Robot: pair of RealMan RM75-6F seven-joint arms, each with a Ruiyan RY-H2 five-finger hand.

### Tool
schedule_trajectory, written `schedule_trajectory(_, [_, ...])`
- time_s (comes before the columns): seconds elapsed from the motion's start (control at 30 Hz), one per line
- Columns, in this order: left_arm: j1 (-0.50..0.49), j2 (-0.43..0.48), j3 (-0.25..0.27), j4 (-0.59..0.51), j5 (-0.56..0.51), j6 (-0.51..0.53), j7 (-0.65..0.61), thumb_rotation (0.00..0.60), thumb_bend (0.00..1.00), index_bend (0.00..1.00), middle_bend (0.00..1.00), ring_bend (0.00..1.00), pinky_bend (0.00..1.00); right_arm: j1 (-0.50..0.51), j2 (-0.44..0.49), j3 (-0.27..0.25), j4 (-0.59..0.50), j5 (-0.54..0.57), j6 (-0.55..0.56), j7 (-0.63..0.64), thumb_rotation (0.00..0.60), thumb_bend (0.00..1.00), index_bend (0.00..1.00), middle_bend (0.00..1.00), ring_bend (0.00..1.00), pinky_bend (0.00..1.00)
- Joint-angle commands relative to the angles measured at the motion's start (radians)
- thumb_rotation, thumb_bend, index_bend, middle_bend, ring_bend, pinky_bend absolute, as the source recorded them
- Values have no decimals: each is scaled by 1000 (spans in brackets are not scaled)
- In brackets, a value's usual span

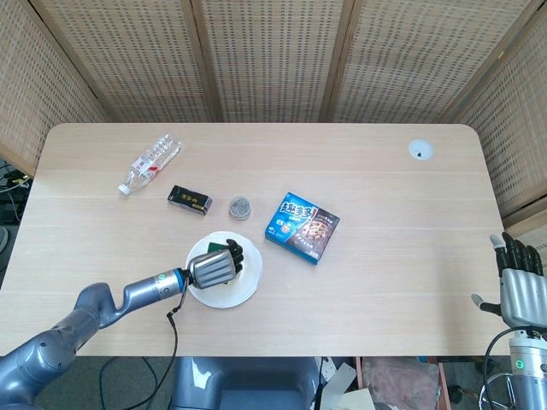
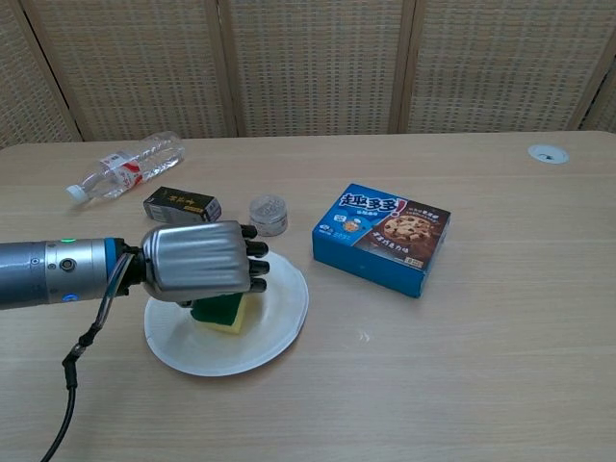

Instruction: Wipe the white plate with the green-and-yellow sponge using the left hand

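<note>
The white plate (image 2: 279, 322) (image 1: 248, 286) lies on the table near the front, left of centre. My left hand (image 2: 197, 262) (image 1: 215, 266) is over it and grips the green-and-yellow sponge (image 2: 222, 314), pressing it down on the plate's middle. In the head view the hand hides most of the sponge; only a green corner (image 1: 212, 248) shows. My right hand (image 1: 519, 286) hangs off the table's right edge with its fingers apart and nothing in it; the chest view does not show it.
A blue cookie box (image 2: 382, 237) lies right of the plate. Behind the plate stand a small round tin (image 2: 269, 214) and a black packet (image 2: 182, 205). A clear water bottle (image 2: 125, 164) lies at the back left. A white grommet (image 2: 548, 153) marks the far right.
</note>
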Motion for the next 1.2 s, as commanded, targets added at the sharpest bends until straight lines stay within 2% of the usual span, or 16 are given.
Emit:
schedule_trajectory(0.03, [-2, -24, 2, 8, 1, -21, 9, 600, 280, 689, 517, 308, 377, -1, 1, 1, 2, 4, 0, 2, 600, 0, 0, 0, 0, 0])
schedule_trajectory(0.37, [3, -37, 3, 34, 6, -9, 5, 600, 280, 688, 518, 308, 377, -3, 6, 2, 3, 4, 0, 15, 600, 0, 0, 0, 0, 0])
schedule_trajectory(0.67, [-22, 11, -17, -39, 13, 67, -15, 600, 280, 689, 518, 308, 378, -3, 8, 1, -2, 0, 1, 16, 600, 0, 0, 0, 0, 0])
schedule_trajectory(0.9, [-25, -1, -8, -58, 17, 21, 4, 600, 280, 689, 518, 308, 377, -1, 7, 1, -1, 0, -1, 15, 600, 0, 0, 0, 0, 0])
schedule_trajectory(1.2, [-13, -46, 18, -6, 30, -30, 3, 600, 280, 689, 519, 308, 378, -3, 9, 2, 1, 2, 2, 20, 600, 0, 0, 0, 0, 0])
